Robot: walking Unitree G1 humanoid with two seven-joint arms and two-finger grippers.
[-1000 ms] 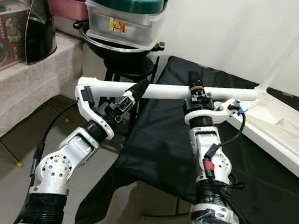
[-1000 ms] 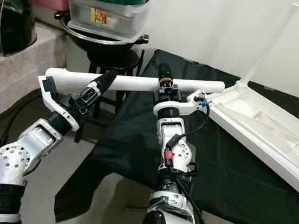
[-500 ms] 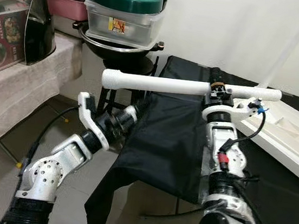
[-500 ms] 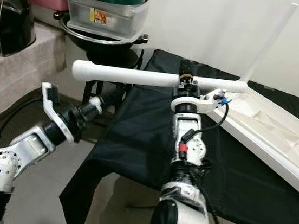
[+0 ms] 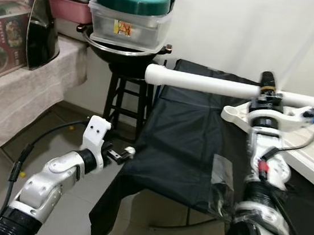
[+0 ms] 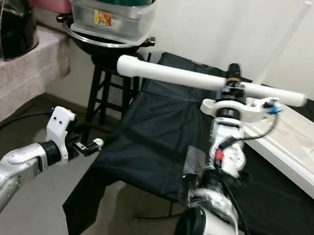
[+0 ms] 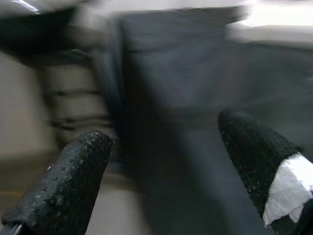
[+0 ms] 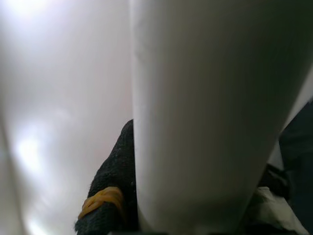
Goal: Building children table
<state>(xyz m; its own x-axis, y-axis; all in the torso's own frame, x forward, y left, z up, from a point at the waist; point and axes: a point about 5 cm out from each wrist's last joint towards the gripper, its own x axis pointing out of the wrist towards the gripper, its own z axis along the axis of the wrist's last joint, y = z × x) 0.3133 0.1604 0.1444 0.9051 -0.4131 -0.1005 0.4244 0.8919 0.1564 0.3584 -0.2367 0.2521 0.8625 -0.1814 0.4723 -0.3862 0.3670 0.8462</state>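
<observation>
Gripping a long white table leg (image 5: 218, 86) a little right of its middle, the right end effector (image 5: 266, 92) holds it level and raised above a table draped in black cloth (image 5: 187, 150). To the right, on the far side of the cloth, lies the white tabletop (image 6: 293, 148), upside down, with one slim leg (image 6: 283, 44) already standing up from it. The left end effector (image 5: 119, 155) hangs low at the left, just off the cloth's near edge, its fingers (image 7: 73, 181) spread wide and empty. Behind, a black stool (image 5: 127, 99) carries a wok and a clear box with a green lid (image 5: 131, 11).
</observation>
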